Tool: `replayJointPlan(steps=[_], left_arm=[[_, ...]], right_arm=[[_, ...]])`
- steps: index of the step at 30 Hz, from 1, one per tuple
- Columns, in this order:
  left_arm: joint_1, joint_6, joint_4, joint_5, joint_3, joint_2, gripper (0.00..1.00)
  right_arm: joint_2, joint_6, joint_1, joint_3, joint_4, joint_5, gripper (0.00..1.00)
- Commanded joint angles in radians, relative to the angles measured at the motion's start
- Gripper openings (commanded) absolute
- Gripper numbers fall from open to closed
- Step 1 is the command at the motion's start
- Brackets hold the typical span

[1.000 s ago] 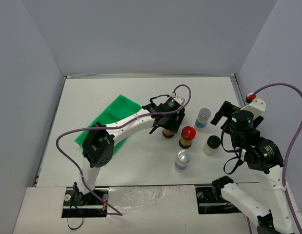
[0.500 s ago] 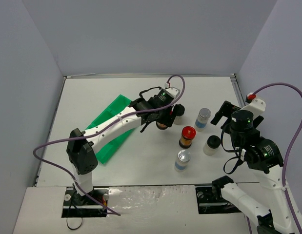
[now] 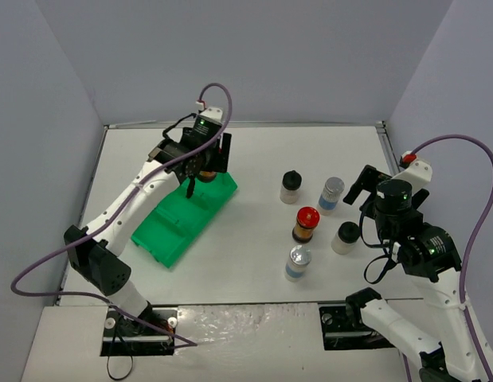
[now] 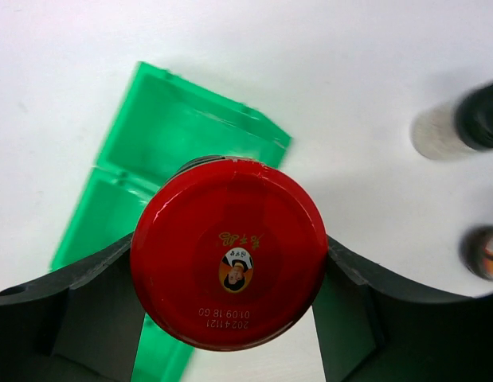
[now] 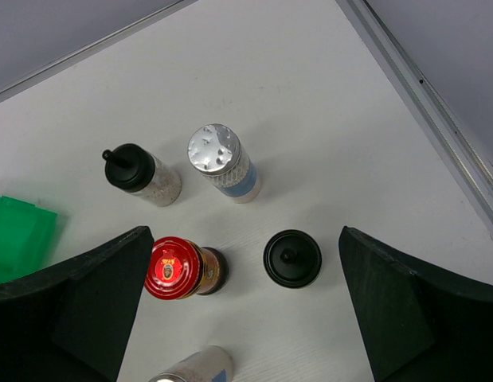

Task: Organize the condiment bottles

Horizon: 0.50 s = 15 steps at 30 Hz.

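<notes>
My left gripper (image 3: 201,161) is shut on a red-capped condiment bottle (image 4: 228,251) and holds it in the air over the far end of the green tray (image 3: 176,219). The wrist view looks straight down on its cap, with tray compartments (image 4: 178,135) beneath. Several more bottles stand on the table to the right: a black-capped one (image 3: 291,186), a silver-capped one (image 3: 332,193), a red-capped one (image 3: 307,223), another black-capped one (image 3: 346,236) and another silver-capped one (image 3: 297,261). My right gripper (image 5: 243,274) hangs open above the black cap (image 5: 292,258) and red cap (image 5: 174,268), holding nothing.
The tray lies diagonally at centre left. Grey walls close in the table on three sides, with a raised rim (image 5: 425,87) along the right edge. A purple cable (image 3: 218,99) loops above the left wrist. Both arm bases sit at the near edge.
The left arm has swung left and back, carrying the red-capped bottle from the cluster to above the tray's far end. The right arm and the standing bottles have not moved.
</notes>
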Motion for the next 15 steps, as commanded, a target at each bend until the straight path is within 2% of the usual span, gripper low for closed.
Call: replayJointPlan(steps=[1, 11, 15], left_arm=[[0.095, 0.021, 0.127, 0.038, 0.024, -0.042, 0.0], [0.216, 0.045, 0.307, 0.161, -0.007, 0.06, 0.0], [0.237, 0.04, 0.328, 0.168, -0.01, 0.09, 0.0]], right_arm=[[0.028, -0.005, 0.009, 0.016, 0.034, 0.029, 1.0], [0.028, -0.014, 0.009, 0.009, 0.036, 0.034, 1.0], [0.021, -0.017, 0.009, -0.004, 0.033, 0.036, 1.0]])
